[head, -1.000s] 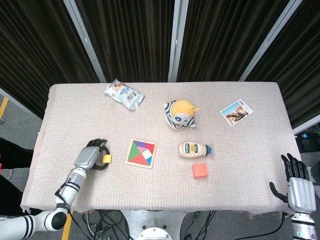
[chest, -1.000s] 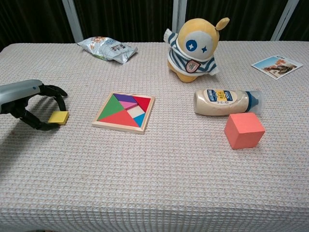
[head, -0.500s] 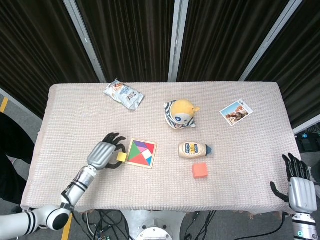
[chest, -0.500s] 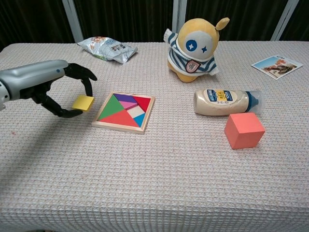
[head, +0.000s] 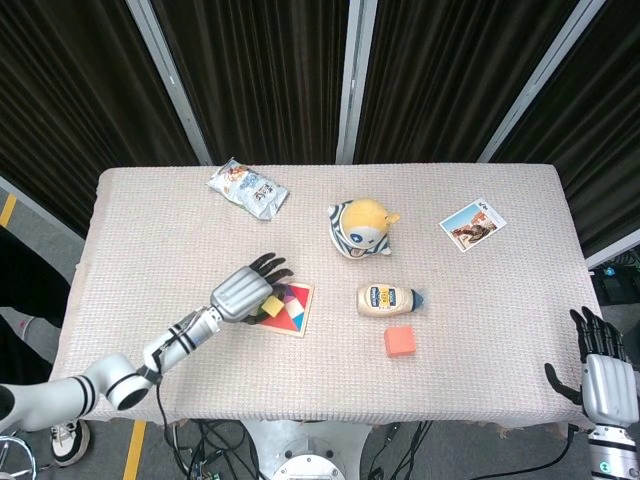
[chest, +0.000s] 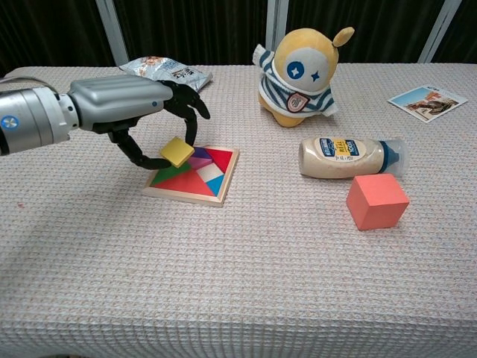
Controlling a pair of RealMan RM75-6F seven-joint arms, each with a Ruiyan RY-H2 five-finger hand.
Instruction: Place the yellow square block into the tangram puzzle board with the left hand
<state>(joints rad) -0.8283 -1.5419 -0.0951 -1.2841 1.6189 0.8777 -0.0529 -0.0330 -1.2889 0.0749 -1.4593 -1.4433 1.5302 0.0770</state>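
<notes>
Transport is the step in hand: the left hand pinches the yellow square block between thumb and fingers, holding it in the air above the 9 o'clock part of the tangram puzzle board. The block is tilted, not yet level with the board. In the chest view a pale slot shows among the coloured pieces, toward 3 o'clock of the board's middle; this is judged to be the target. The block appears rigid, light and smooth-faced, so a light pinch on two opposite side faces should suffice, with top and bottom faces left free to seat flat. The fit is probably close; the block would need levelling and squaring to the slot before release. The right hand sits at the bench's 5 o'clock edge, fingers spread, holding nothing. The plush toy, mayonnaise bottle and orange cube lie well apart from the board.
</notes>
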